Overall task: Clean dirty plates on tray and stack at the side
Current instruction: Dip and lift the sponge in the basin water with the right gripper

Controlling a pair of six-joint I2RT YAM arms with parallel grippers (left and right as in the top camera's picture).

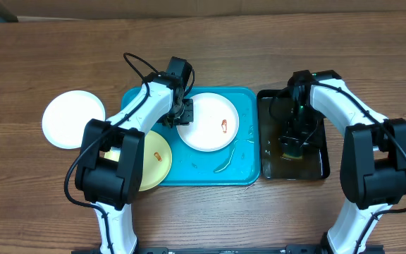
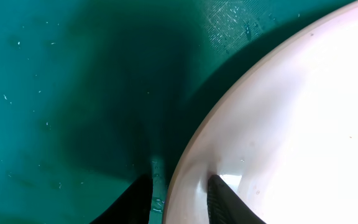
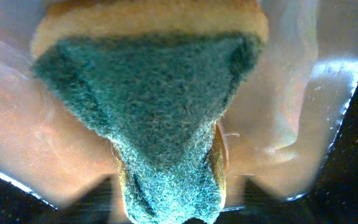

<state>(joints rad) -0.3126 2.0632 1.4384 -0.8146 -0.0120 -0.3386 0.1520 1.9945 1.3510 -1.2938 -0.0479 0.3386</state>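
On the turquoise tray (image 1: 245, 169) lies a white plate (image 1: 206, 130) with an orange-red smear. My left gripper (image 1: 184, 113) is part open astride its left rim. The left wrist view shows the gripper (image 2: 179, 186) with one finger on the plate's (image 2: 291, 124) inner face and the other just outside the rim. A pale yellow-green plate (image 1: 154, 166) with a smear sits at the tray's front left, partly under my left arm. Another white plate (image 1: 72, 120) lies on the table, left of the tray. My right gripper (image 1: 294, 134) hangs over the black tray, fingers open around a green-and-yellow sponge (image 3: 160, 106).
The black tray (image 1: 319, 166) stands right of the turquoise one and holds brownish water; the sponge (image 1: 292, 147) rests in it. Water streaks and bits lie on the turquoise tray's front right. Bare wooden table surrounds both trays.
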